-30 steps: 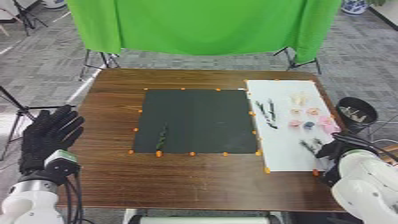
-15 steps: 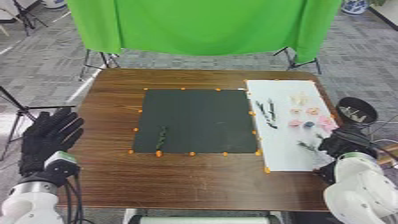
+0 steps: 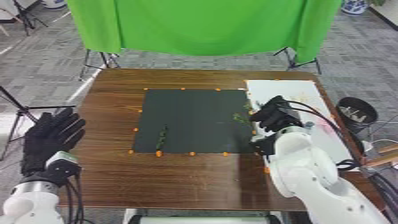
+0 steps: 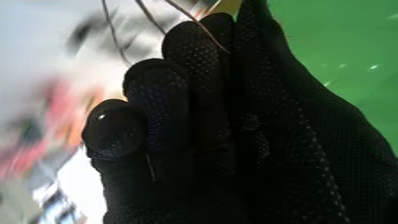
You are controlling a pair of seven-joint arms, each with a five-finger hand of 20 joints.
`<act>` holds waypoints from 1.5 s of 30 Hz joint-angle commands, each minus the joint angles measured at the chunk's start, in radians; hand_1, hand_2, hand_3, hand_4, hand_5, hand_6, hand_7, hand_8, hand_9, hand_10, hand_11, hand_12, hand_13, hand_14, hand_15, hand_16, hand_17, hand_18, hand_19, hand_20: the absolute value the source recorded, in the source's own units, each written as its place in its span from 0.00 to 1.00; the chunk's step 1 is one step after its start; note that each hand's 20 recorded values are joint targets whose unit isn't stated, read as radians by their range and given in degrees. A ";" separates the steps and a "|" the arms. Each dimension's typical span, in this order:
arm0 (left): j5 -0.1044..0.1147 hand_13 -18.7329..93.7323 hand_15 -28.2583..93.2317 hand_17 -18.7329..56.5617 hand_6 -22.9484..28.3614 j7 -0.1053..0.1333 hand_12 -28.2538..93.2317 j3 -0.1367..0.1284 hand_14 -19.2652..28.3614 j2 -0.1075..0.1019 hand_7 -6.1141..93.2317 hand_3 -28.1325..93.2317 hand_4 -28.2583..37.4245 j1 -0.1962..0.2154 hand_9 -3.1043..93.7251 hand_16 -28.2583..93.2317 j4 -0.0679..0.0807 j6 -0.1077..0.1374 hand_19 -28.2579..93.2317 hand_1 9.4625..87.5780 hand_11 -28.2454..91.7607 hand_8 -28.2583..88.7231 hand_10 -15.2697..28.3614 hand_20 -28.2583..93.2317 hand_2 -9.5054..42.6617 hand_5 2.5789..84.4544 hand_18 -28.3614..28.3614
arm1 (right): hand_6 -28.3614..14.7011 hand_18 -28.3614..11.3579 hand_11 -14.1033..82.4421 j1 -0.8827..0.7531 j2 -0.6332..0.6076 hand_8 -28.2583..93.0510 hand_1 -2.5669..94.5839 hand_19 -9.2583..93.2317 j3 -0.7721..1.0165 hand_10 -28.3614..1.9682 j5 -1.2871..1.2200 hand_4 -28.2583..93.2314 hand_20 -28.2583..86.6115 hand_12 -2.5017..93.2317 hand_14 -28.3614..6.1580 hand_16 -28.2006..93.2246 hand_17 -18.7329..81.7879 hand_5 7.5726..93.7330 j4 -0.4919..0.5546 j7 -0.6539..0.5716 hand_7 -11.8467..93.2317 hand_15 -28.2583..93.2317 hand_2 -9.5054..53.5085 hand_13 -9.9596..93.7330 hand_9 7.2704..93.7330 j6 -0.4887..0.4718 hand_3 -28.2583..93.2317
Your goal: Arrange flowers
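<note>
"What moved?"
"Right hand (image 3: 274,119) – swung toward 10 o'clock, from the sheet's (image 3: 293,88) 4 o'clock side to the mat's (image 3: 191,112) 3 o'clock edge, head view. Left hand (image 3: 53,132) hasn't shifted."
"Right hand's grip?"
"Fingers curled, gripping the held sprig (image 3: 239,118). Its green leaves poke out at the hand's 9 to 10 o'clock, over the mat. Can't tell exactly where the fingers meet the stem."
"Wrist view?"
"Black glove, bent fingers, thin stems (image 4: 147,17) running past the fingertips. Pink flowers (image 4: 64,100) behind, badly blurred. Green cloth (image 4: 342,65) too."
"Left hand?"
"Open, fingers straight and pointing toward 1 o'clock, at the table's (image 3: 107,175) 9 o'clock edge. Holding nothing."
"Other sprig?"
"Lying sprig (image 3: 163,137) – on the mat, between 7 and 8 o'clock from its middle, leafy, its length running roughly 12 to 6."
"Rest?"
"Sheet lies at the mat's 3 o'clock side, partly under the right hand and arm in the picture. Black bin (image 3: 341,108) beyond the table's 2 to 3 o'clock edge, pale sticks inside."
</note>
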State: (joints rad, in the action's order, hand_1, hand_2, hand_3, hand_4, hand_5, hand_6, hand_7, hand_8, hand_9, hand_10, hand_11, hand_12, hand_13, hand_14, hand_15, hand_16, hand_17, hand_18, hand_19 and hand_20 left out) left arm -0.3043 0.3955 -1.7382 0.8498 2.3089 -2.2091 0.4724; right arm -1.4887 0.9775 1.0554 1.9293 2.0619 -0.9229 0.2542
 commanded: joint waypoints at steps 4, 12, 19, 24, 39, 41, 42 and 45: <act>-0.014 0.41 0.57 0.16 0.67 -0.040 0.31 0.025 0.78 -0.009 0.20 0.81 0.00 -0.029 0.44 0.15 0.004 0.002 0.59 0.23 0.43 0.17 0.74 0.28 0.50 0.56 0.79 | 0.60 0.13 0.46 0.257 0.260 0.34 0.56 1.00 -0.213 0.53 -0.102 0.07 0.57 0.45 0.46 0.49 0.63 0.82 -0.181 -0.038 0.46 0.77 0.00 0.82 0.89 0.116 0.85; -0.019 0.41 0.57 0.16 0.67 -0.048 0.31 0.043 0.78 -0.026 0.20 0.80 0.00 -0.051 0.44 0.15 0.006 0.008 0.59 0.23 0.43 0.17 0.74 0.28 0.50 0.56 0.79 | 0.59 0.11 0.47 0.280 0.342 0.33 0.56 1.00 -0.285 0.52 -0.019 0.07 0.57 0.45 0.45 0.48 0.64 0.82 -0.272 -0.084 0.46 0.77 0.00 0.82 0.89 0.122 0.85; -0.020 0.41 0.57 0.16 0.67 -0.062 0.31 0.058 0.78 -0.030 0.20 0.81 0.00 -0.068 0.44 0.15 0.013 0.004 0.59 0.23 0.43 0.17 0.74 0.28 0.50 0.56 0.79 | 0.59 0.10 0.47 0.225 0.380 0.33 0.56 1.00 -0.292 0.51 0.024 0.07 0.57 0.45 0.44 0.48 0.64 0.82 -0.294 -0.114 0.47 0.77 0.00 0.82 0.89 0.096 0.86; -0.020 0.41 0.57 0.16 0.67 -0.062 0.31 0.064 0.77 -0.032 0.20 0.81 0.00 -0.078 0.44 0.15 0.017 0.008 0.59 0.23 0.43 0.17 0.75 0.28 0.50 0.56 0.79 | 0.59 0.10 0.47 0.201 0.390 0.33 0.56 1.00 -0.299 0.51 0.022 0.07 0.57 0.45 0.44 0.48 0.64 0.82 -0.312 -0.107 0.47 0.77 0.00 0.83 0.89 0.094 0.86; -0.028 0.41 0.57 0.16 0.67 -0.082 0.31 0.080 0.78 -0.027 0.20 0.80 0.00 -0.104 0.44 0.15 0.028 -0.002 0.59 0.23 0.43 0.17 0.74 0.28 0.50 0.56 0.79 | 0.58 0.10 0.46 0.175 0.407 0.31 0.55 1.00 -0.304 0.51 0.052 0.06 0.56 0.45 0.44 0.48 0.64 0.81 -0.350 -0.124 0.46 0.77 0.00 0.82 0.89 0.066 0.85; -0.021 0.41 0.57 0.16 0.67 -0.069 0.31 0.077 0.78 -0.027 0.20 0.80 0.00 -0.094 0.44 0.15 0.023 0.005 0.59 0.23 0.43 0.17 0.74 0.28 0.50 0.56 0.79 | 0.57 0.10 0.47 0.174 0.404 0.31 0.54 1.00 -0.308 0.50 0.055 0.06 0.56 0.43 0.44 0.48 0.64 0.81 -0.344 -0.117 0.45 0.77 0.00 0.82 0.88 0.055 0.84; -0.021 0.41 0.57 0.16 0.67 -0.068 0.31 0.077 0.78 -0.027 0.20 0.80 0.00 -0.095 0.44 0.15 0.024 0.005 0.59 0.23 0.43 0.17 0.74 0.28 0.50 0.56 0.79 | 0.57 0.10 0.48 0.175 0.401 0.31 0.53 1.00 -0.311 0.49 0.059 0.06 0.55 0.42 0.43 0.48 0.64 0.81 -0.341 -0.118 0.44 0.76 0.00 0.82 0.88 0.054 0.84; -0.019 0.41 0.57 0.16 0.67 -0.063 0.31 0.074 0.77 -0.028 0.20 0.80 0.00 -0.090 0.44 0.15 0.023 0.004 0.59 0.23 0.43 0.17 0.74 0.28 0.50 0.56 0.79 | 0.57 0.10 0.49 0.173 0.393 0.31 0.52 1.00 -0.319 0.48 0.062 0.06 0.55 0.40 0.43 0.48 0.64 0.81 -0.328 -0.110 0.44 0.76 0.00 0.82 0.87 0.043 0.83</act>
State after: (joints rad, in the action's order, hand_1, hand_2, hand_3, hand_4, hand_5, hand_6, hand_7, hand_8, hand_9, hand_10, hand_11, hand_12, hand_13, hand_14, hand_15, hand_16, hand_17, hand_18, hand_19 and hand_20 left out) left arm -0.3258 0.3248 -1.6565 0.8185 2.1994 -2.1822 0.4738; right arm -1.2946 1.3766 0.7576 1.9804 1.7195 -1.0338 0.3235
